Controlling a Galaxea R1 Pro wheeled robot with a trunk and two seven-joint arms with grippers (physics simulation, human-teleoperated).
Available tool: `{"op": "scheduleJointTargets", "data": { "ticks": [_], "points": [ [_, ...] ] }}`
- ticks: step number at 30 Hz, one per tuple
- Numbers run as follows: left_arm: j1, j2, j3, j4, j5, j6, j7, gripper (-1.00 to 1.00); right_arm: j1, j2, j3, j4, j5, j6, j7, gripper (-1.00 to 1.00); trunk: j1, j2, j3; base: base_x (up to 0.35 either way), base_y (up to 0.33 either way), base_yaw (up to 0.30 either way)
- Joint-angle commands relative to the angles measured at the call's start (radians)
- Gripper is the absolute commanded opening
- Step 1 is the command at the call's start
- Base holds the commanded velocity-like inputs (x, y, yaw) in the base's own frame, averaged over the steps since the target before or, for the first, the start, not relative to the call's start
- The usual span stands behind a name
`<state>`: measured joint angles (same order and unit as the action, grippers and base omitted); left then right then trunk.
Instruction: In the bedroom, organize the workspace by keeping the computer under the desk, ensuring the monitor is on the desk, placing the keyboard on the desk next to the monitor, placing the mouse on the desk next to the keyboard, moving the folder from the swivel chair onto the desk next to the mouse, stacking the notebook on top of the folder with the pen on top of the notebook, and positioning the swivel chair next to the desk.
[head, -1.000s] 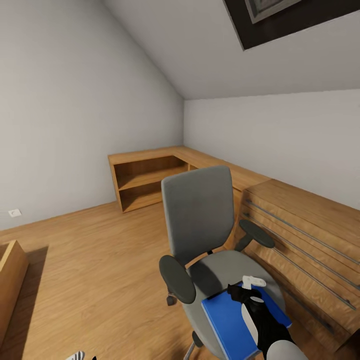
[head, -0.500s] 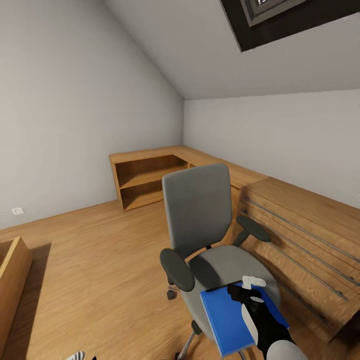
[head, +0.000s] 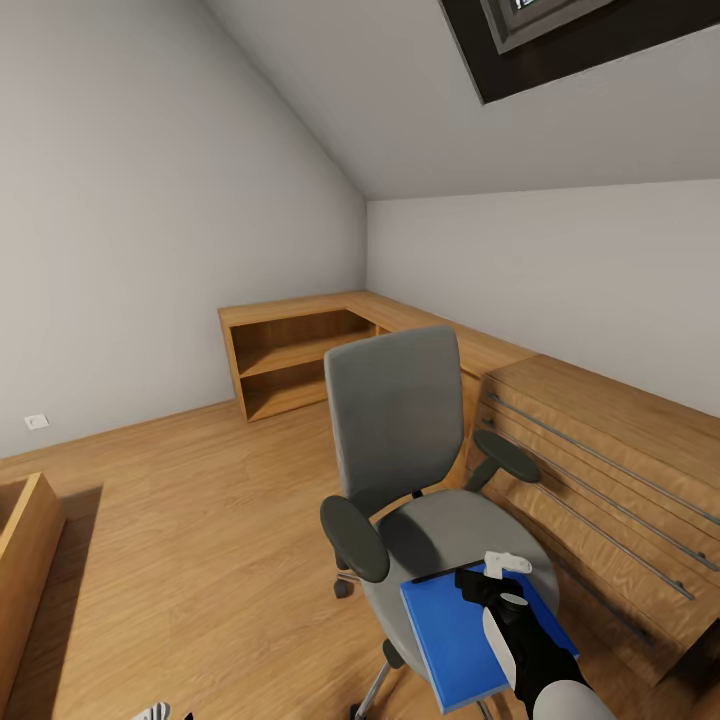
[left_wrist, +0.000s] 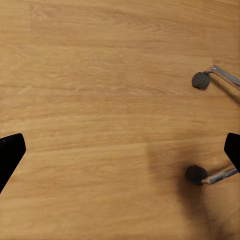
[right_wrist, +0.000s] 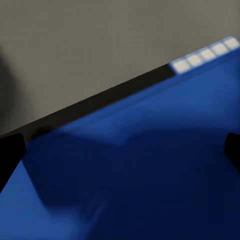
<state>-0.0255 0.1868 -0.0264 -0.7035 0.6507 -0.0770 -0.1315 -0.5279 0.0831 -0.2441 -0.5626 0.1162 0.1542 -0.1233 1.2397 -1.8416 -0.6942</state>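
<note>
My right gripper (head: 492, 585) hovers over the blue folder (head: 455, 635), which lies on the seat of the grey swivel chair (head: 400, 440) beside low wooden shelving (head: 290, 365). Its jaws stand wide apart, gripping nothing. My left gripper (left_wrist: 120, 150), jaws also spread and empty, faces the wooden floor (left_wrist: 100, 100) near the chair's casters (left_wrist: 201, 80).

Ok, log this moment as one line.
stage: folder pickup | right gripper: over folder on swivel chair seat, grasp unconfirmed | left gripper: open above floor
</note>
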Motion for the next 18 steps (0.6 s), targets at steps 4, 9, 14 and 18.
{"op": "scheduleJointTargets", "data": {
  "ticks": [4, 9, 14, 18],
  "points": [
    [-0.001, 0.000, -0.003, 0.001, 0.010, -0.003, -0.004, 1.00, 0.000, 0.001, -0.008, 0.006, 0.006, 0.006, 0.001, 1.00, 0.000, 0.000, -0.001, 0.000, 0.000, 0.000],
    [-0.001, 0.000, -0.003, 0.001, 0.010, -0.003, -0.004, 1.00, 0.000, 0.001, -0.008, 0.006, 0.005, 0.005, 0.001, 1.00, 0.000, 0.000, -0.001, -0.022, 0.000, 0.000],
    [-0.001, 0.000, -0.003, 0.001, 0.010, -0.003, -0.004, 1.00, 0.000, 0.001, -0.008, 0.006, 0.005, 0.005, 0.001, 1.00, 0.000, 0.000, -0.001, -0.087, 0.000, 0.000],
    [-0.001, 0.000, -0.003, 0.010, 0.010, -0.003, -0.004, 1.00, 0.000, 0.001, -0.008, 0.006, 0.005, 0.005, 0.001, 1.00, 0.000, 0.000, -0.001, -0.042, 0.000, 0.000]
  ]
}}
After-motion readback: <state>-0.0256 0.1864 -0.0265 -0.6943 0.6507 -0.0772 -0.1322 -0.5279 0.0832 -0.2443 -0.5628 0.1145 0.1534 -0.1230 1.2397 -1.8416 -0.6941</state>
